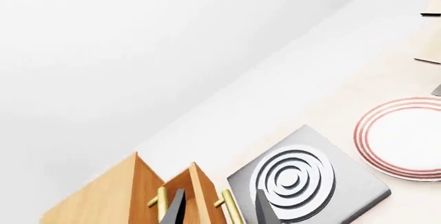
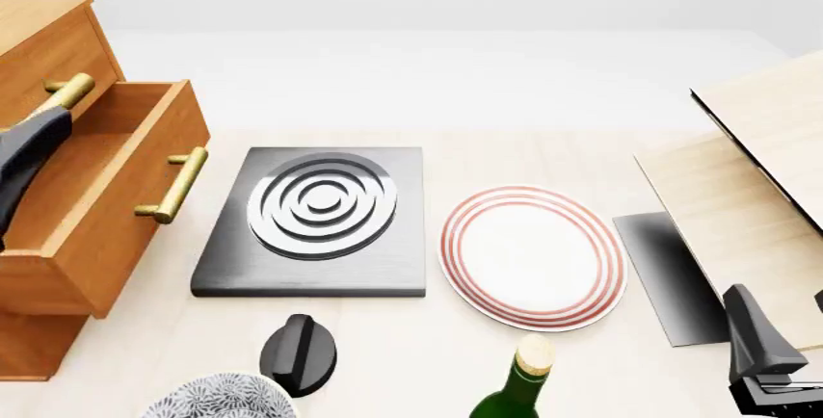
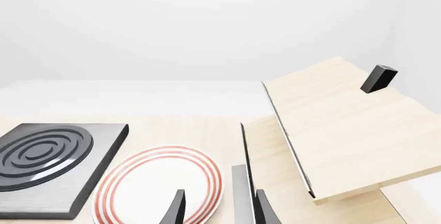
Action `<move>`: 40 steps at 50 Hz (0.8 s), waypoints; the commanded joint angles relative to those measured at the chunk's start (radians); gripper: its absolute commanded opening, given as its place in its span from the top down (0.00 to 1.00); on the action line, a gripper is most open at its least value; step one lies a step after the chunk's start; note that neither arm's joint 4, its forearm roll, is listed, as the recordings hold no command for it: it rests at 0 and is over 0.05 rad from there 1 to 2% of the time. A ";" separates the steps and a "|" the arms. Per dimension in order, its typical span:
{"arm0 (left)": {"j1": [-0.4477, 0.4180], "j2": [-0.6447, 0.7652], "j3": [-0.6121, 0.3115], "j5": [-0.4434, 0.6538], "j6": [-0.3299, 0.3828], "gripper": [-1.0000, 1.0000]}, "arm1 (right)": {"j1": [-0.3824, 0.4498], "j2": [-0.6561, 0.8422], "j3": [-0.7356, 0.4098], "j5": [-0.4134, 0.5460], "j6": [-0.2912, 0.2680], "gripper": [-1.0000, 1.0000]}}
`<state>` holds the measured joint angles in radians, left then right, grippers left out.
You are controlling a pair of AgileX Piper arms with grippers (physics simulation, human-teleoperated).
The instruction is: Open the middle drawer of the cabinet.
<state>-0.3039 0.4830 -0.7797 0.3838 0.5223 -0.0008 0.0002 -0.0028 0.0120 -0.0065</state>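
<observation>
Judging by its build, the middle drawer [image 2: 96,201] is a rigid wooden box that should slide straight on its runners without flexing, fairly light since nothing shows inside it; it already stands pulled well out of the cabinet [image 2: 39,42] at the table's [image 2: 515,148] left edge, its flat front facing the stove plate [image 2: 322,221]. The only sensible hold is its brass bar handle [image 2: 176,184], a smooth round cylinder on two posts that could slip under a loose pinch, so the fingers should close across its middle and pull square to the front. The drawer above, with its own brass bar [image 2: 67,92], sits closed. The left gripper [image 1: 219,211] is over the open drawer with its jaws parted and nothing between them; in its wrist view one brass bar shows between the finger tips, but whether it touches cannot be told. The right gripper [image 3: 219,207] hangs near the front right corner by the pale boards [image 2: 758,148], jaws likewise apart and empty, to the right of the red-rimmed plate [image 2: 534,256]
</observation>
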 commanded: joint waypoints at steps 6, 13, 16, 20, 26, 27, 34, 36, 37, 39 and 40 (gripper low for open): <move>0.037 0.025 -0.079 0.129 -0.155 0.00 | 0.000 0.000 -0.001 -0.003 0.001 0.00; 0.034 0.072 -0.128 0.207 -0.243 0.00 | 0.000 0.000 -0.001 -0.003 0.001 0.00; 0.027 0.079 -0.146 0.234 -0.269 0.00 | 0.000 0.000 -0.001 -0.003 0.001 0.00; 0.012 0.110 -0.176 0.283 -0.340 0.00 | 0.000 0.000 -0.001 -0.003 0.001 0.00; 0.029 0.127 -0.201 0.319 -0.398 0.00 | 0.000 0.000 -0.001 -0.003 0.001 0.00; 0.034 0.124 -0.206 0.325 -0.404 0.00 | 0.000 0.000 -0.001 -0.003 0.001 0.00; 0.055 0.127 -0.244 0.370 -0.463 0.00 | 0.000 0.000 -0.001 -0.003 0.001 0.00; 0.062 0.130 -0.251 0.384 -0.487 0.00 | 0.000 0.000 -0.001 -0.003 0.001 0.00; 0.065 0.129 -0.254 0.386 -0.488 0.00 | 0.000 0.000 -0.001 -0.003 0.001 0.00; 0.072 0.126 -0.262 0.398 -0.500 0.00 | 0.000 0.000 -0.001 -0.003 0.001 0.00; 0.072 0.128 -0.264 0.402 -0.501 0.00 | 0.000 0.000 -0.001 -0.003 0.001 0.00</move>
<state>-0.2534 0.6042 -1.0013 0.7269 0.1220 -0.0007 0.0002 -0.0028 0.0120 -0.0065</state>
